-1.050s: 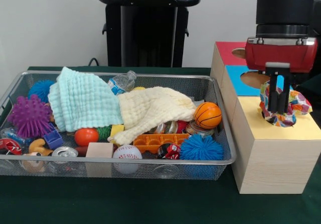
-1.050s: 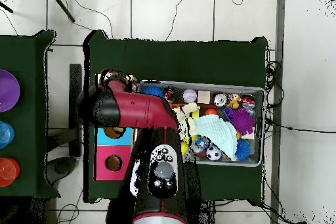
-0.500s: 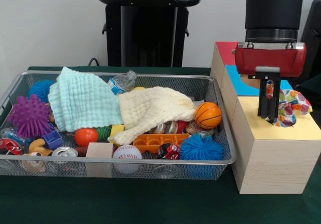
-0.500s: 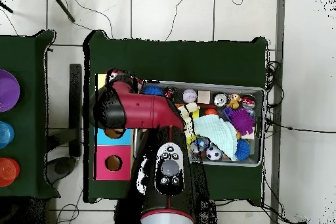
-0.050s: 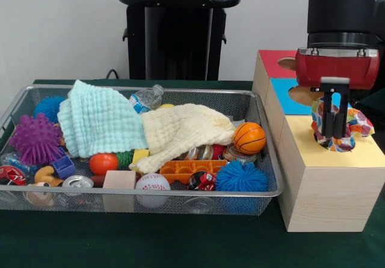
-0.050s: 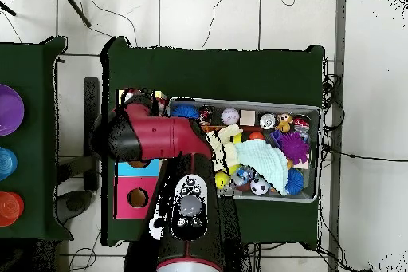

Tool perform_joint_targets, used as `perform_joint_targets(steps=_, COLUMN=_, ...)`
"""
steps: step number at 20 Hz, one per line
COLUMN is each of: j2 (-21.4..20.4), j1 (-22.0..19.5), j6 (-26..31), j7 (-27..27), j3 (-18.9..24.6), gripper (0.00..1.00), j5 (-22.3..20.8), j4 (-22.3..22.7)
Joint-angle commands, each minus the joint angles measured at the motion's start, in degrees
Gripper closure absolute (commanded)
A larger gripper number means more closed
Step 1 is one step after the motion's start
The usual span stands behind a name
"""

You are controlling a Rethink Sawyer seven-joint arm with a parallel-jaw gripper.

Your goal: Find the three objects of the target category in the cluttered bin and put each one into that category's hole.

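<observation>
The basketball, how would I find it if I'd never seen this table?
Look in the wire bin, at the end nearest the wooden box. The basketball sits beside the yellow cloth, above a fuzzy blue ball. It alone is orange with black lines.

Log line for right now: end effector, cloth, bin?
end effector: over yellow hole, fingers closed | patterned cloth: bunched at hole, not dropped through | bin: two cloths remain
</observation>
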Motion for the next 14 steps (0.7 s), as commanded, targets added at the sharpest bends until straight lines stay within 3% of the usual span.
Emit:
perform_joint_targets(steps=1, j2=0.98, j1=-2.04, j6=21.39, j7=0.81, j3=3.63, gripper=1.00, j5=0.98, j4=-1.49)
perform_joint_targets(steps=4, j2=1.30, j1=-3.31, j6=30.93, j7=-0.49, j3=4.99, gripper=1.00, j5=1.40, j4=-5.44)
perform_joint_targets(steps=8, j2=2.45, j1=-4.34, j6=38.23, j7=-0.57, j3=6.09, gripper=1.00, j5=1.37, j4=-10.23)
perform_joint_targets(steps=14, j2=3.32, j1=-5.90, j6=43.04, j7=-0.39, j3=8.22, gripper=1.00, j5=1.69, j4=-13.04)
